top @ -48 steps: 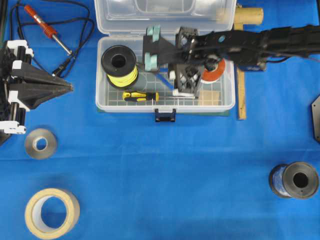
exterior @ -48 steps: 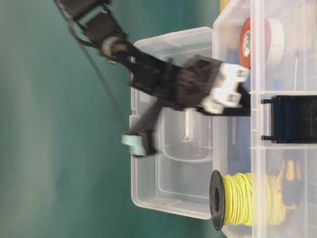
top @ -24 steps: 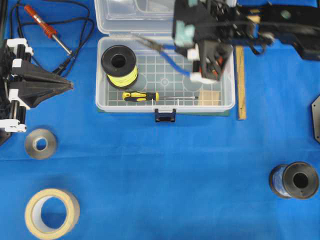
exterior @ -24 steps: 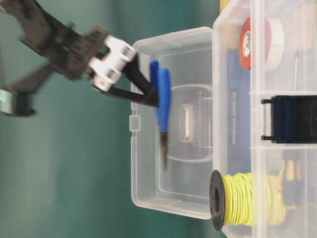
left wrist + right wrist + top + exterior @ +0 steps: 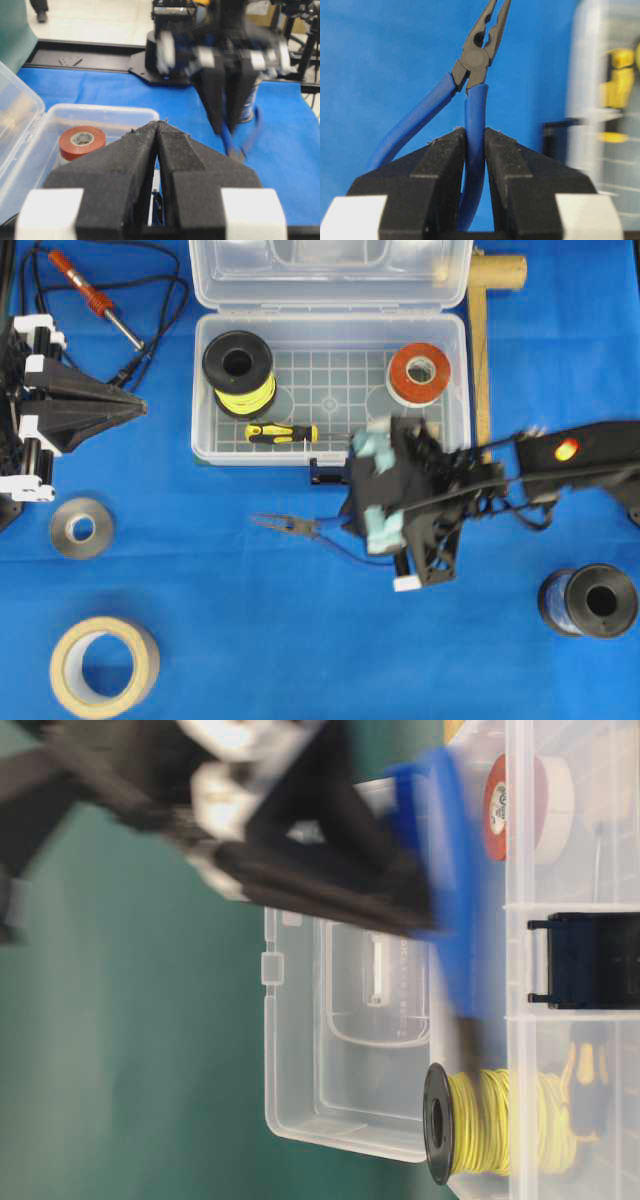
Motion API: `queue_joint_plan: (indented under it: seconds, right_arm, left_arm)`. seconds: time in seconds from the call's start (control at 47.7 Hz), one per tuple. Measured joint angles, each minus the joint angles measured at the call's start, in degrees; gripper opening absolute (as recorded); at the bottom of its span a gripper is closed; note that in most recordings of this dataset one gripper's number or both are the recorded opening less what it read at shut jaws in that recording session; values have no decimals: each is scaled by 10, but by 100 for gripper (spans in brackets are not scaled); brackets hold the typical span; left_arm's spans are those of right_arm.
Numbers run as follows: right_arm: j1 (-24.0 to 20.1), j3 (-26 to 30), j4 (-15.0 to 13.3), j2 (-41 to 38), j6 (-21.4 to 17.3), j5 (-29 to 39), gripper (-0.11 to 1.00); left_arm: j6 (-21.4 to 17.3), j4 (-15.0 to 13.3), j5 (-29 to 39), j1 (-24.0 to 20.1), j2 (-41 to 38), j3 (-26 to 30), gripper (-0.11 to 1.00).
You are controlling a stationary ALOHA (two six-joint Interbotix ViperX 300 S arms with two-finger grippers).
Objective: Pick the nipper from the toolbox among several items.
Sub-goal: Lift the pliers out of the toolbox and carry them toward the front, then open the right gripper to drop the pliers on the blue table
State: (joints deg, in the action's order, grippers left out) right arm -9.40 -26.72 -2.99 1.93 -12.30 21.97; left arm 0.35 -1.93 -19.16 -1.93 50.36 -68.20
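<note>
Spread across a blue cloth [image 5: 250,620]: a soldering iron [image 5: 95,298] with an orange-red handle and a looped black cable at the far left corner; a small grey tape roll [image 5: 81,527] near the left edge; a larger beige masking-tape roll [image 5: 104,666] lower down, well apart from it. At the right, a dark spool of blue wire [image 5: 589,601]. Beside the clear box, a wooden mallet [image 5: 483,350], head at the top, handle running down.
</note>
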Motion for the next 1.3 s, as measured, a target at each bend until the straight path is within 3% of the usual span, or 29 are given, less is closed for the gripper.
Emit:
queue_joint_plan:
  seconds: [0.336,0.629,0.671,0.797,0.902,1.07,1.301]
  right_arm:
    - [-27,-1,3,-140,-94,-70,14]
    - [-26,0,4,-177,-108,-88,15]
    - [-26,-1,3,-177,-109,-87,21]
    - [-24,0,3,-176,-107,-72,60]
    - [-18,-1,-3,-153,-105,-42,83]
    - [-6,-5,-34,-48,-106,9,79]
    - [4,-68,-112,129,-110,28,79]
  left_arm:
    - [1,0,0,-1,-1,-4,0]
    - [1,-1,0,-1,0,-6,0]
    - [1,-1,0,-1,0,-6,0]
    - [2,0,0,-1,0,-7,0]
    - [2,-1,0,-1,0,-6,0]
    - [2,-1,1,-1,4,-8,0]
    - [3,-1,1,-1,4,-11,0]
